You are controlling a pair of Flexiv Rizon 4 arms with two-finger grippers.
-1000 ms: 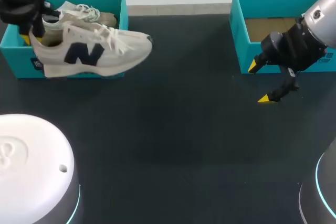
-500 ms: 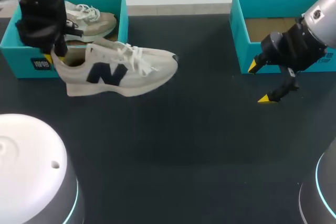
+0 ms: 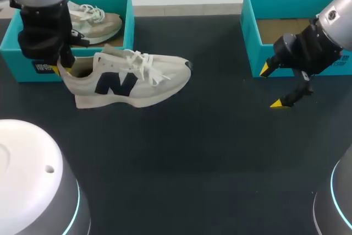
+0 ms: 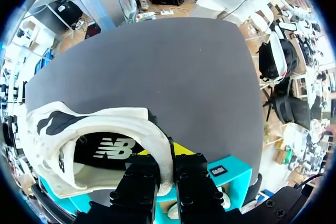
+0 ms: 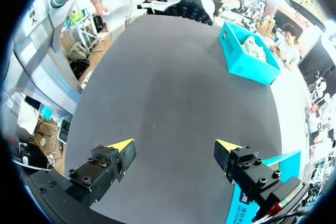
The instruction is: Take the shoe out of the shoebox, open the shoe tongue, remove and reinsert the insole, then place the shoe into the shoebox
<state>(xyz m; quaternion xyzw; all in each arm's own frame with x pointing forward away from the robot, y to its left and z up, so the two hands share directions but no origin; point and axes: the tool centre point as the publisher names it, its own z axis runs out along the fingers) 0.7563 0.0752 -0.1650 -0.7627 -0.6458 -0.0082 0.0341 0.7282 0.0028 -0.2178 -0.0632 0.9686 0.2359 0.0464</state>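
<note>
L gripper (image 4: 167,153) is clamped on the heel collar of the cream mesh-and-suede sneaker w/ navy logo (image 3: 132,78). It holds it sole-down just in front of the teal cardboard shoebox (image 3: 127,23), prob. so the tongue faces up. A 2nd sneaker (image 3: 96,20) lies inside the box. R gripper (image 3: 279,86) is well right of the box, fingers apart, empty.

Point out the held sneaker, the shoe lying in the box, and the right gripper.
sneaker (image 3: 116,84), head view, side logo.
boxed shoe (image 3: 102,23), head view, toe upper.
right gripper (image 3: 270,86), head view, between its fingertips.

pincer (image 4: 167,162) tight on shoe (image 4: 107,121) heel
</note>
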